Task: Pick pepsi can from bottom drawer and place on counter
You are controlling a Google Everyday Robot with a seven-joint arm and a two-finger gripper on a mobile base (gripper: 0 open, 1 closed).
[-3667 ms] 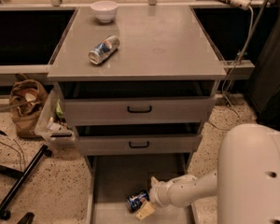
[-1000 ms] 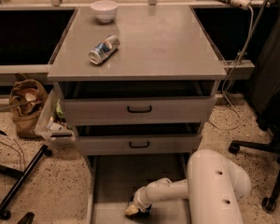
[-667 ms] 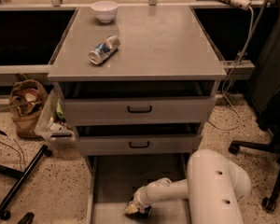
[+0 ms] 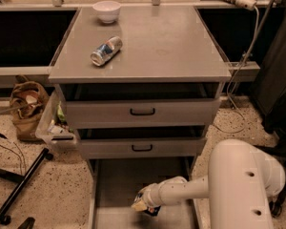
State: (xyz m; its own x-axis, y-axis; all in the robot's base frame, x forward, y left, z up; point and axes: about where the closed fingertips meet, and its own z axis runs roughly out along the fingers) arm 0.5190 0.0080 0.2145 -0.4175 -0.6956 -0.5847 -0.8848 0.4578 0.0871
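My gripper point(image 4: 140, 205) is low inside the bottom drawer point(image 4: 117, 185), which is pulled out at the foot of the cabinet. It sits right over the pepsi can point(image 4: 153, 211), of which only a small dark blue part shows beneath the wrist, held in the jaws low in the drawer near the front. My white arm point(image 4: 243, 185) reaches in from the lower right. The counter point(image 4: 167, 42) is the broad grey top of the cabinet, well above the gripper.
A paler silver-white can point(image 4: 106, 51) lies on its side on the counter's left part, and a white bowl point(image 4: 107, 9) stands at its back. Two upper drawers point(image 4: 142, 111) stand slightly open above the gripper. A brown bag point(image 4: 27, 101), a bin point(image 4: 55, 124) and a black stand leg point(image 4: 19, 187) are on the floor at left.
The gripper has gone from beside the can to on top of it, covering most of it. Since one second ago it has shifted slightly up and right.
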